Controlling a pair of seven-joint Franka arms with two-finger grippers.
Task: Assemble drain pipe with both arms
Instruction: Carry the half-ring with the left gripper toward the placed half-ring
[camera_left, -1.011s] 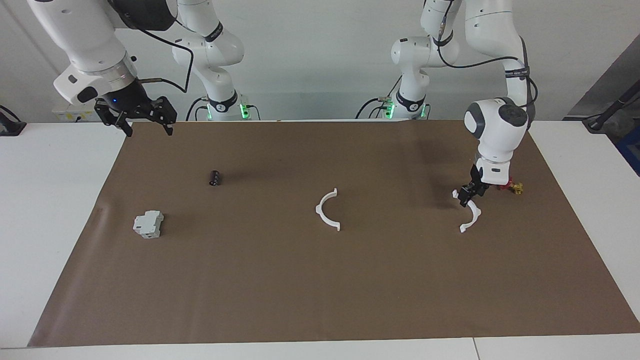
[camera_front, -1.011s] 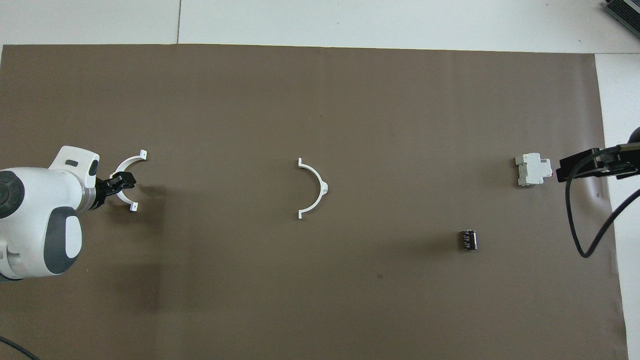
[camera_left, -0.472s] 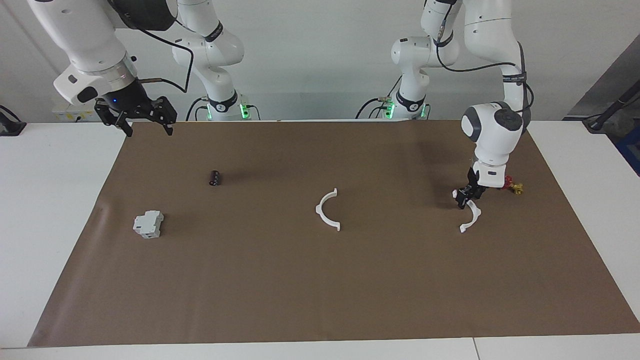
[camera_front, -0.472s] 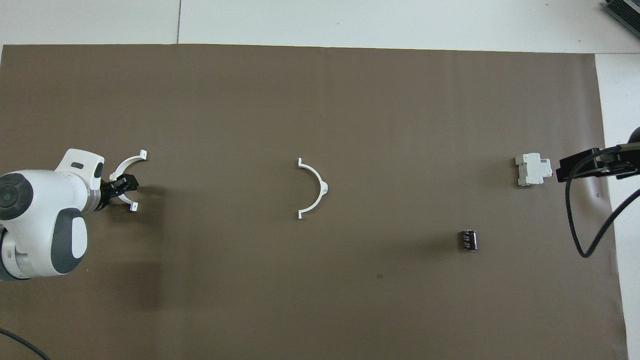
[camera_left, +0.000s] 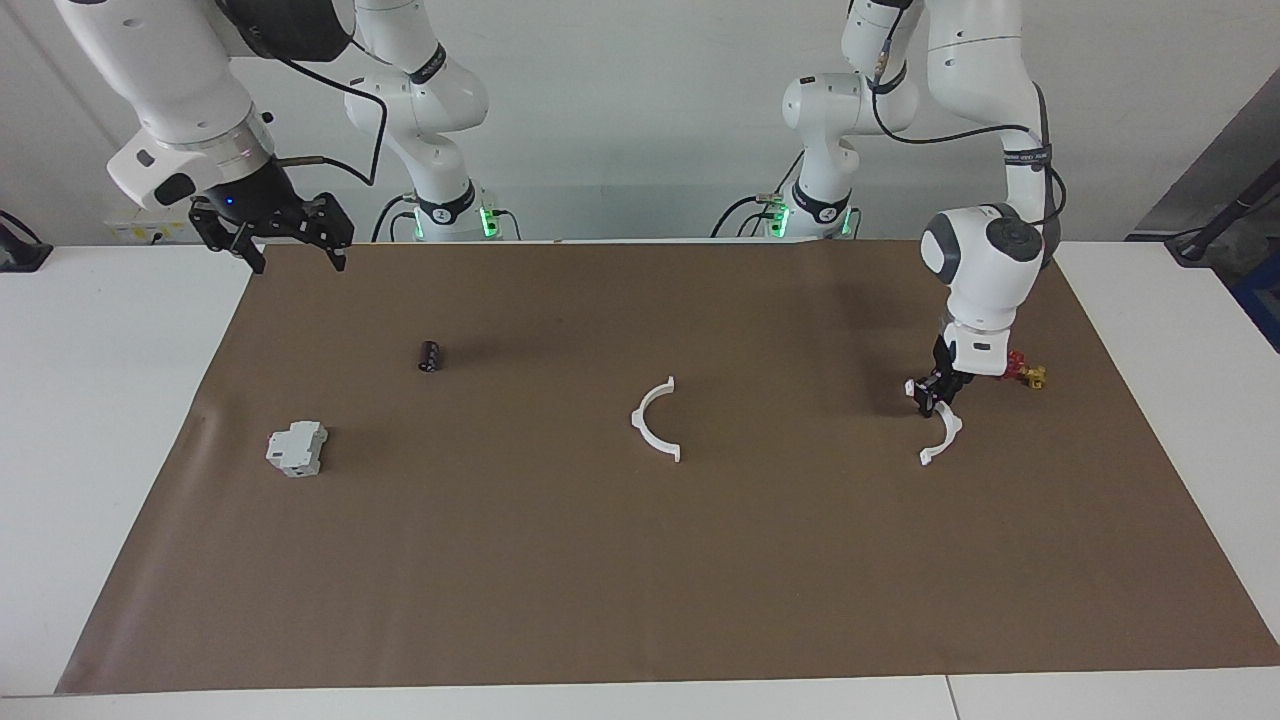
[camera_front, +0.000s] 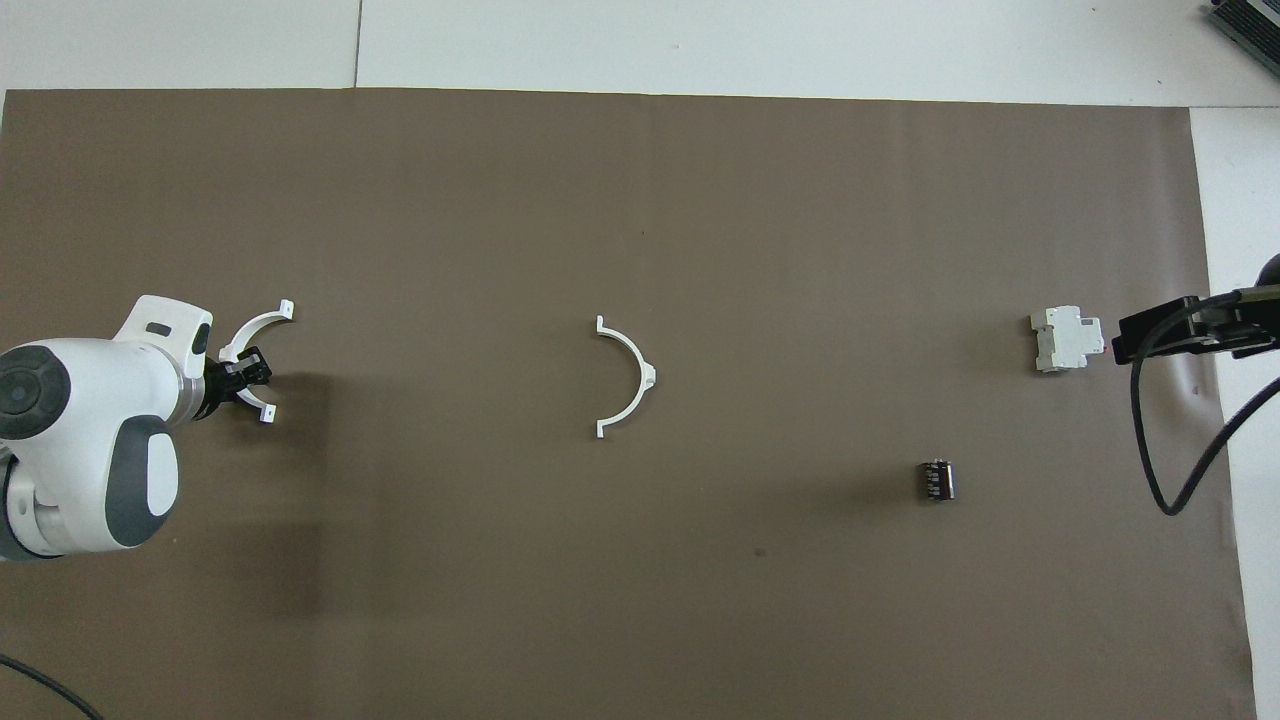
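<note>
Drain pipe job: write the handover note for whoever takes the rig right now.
Left gripper: low at the half-ring arc at the left arm's end of the mat; grip not readable.
Right gripper: open, waiting in the air over its own end's mat edge.
Second arc: flat mid-mat, untouched.
Done: nothing joined.
Left: lift both arcs, mate them into a ring.

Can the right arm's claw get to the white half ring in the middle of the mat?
Probably yes. The right claw hangs in the air over the mat's edge, with a white block on the way to the middle half ring and a small black cylinder off to one side.
</note>
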